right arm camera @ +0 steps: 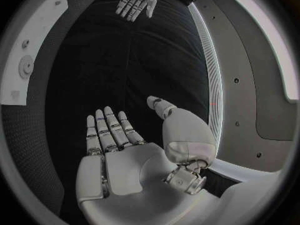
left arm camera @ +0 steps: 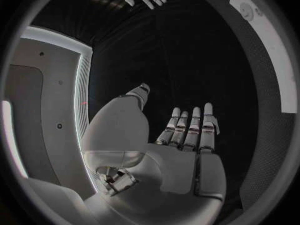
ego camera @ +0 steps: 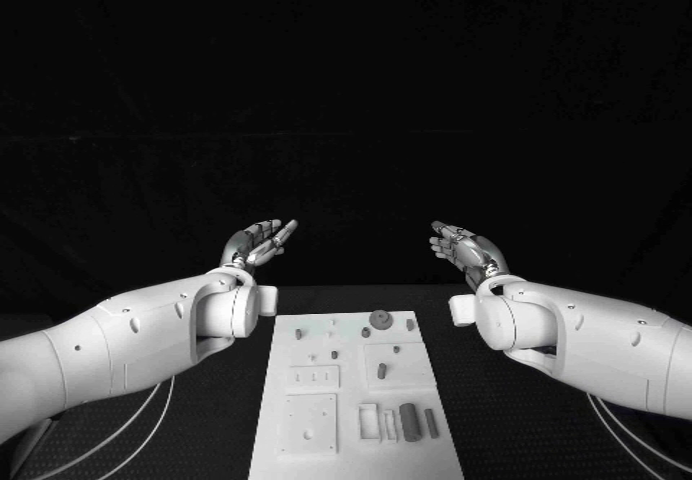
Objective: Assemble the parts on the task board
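Observation:
The white task board (ego camera: 358,400) lies in the middle of the black table, below and between both arms. Small grey parts rest on it: a round disc (ego camera: 379,319) at its far end, a small peg (ego camera: 382,371) mid-board, and a dark cylinder (ego camera: 411,421) with flat strips beside it near the front. My left hand (ego camera: 258,243) is raised above the table's far side, palm inward, fingers apart and holding nothing. My right hand (ego camera: 464,245) mirrors it, also bare. In the left wrist view my left hand (left arm camera: 181,145) has straight fingers; likewise my right hand (right arm camera: 119,145).
The board's edge (left arm camera: 275,50) curves along one rim of the left wrist view, and the board (right arm camera: 28,60) appears again in the right wrist view. Pale cables (ego camera: 144,420) arc on the table beside each arm. Black tabletop surrounds the board.

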